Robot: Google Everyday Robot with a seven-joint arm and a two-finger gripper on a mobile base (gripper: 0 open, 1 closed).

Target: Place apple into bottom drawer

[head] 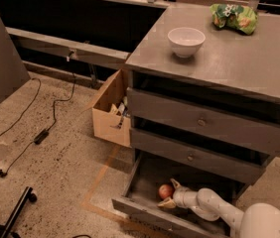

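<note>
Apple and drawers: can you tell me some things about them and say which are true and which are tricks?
1. The apple lies in the pulled-out bottom drawer. True.
2. The apple sits in the bowl. False: the bowl is up on the cabinet top and the apple is down in the drawer.
3. The end effector is down in the bottom drawer, right at the apple. True.
4. The green bag is inside the cardboard box. False: the bag lies on the cabinet top, behind the bowl.
5. The cardboard box stands on the floor, left of the drawers. True.
</note>
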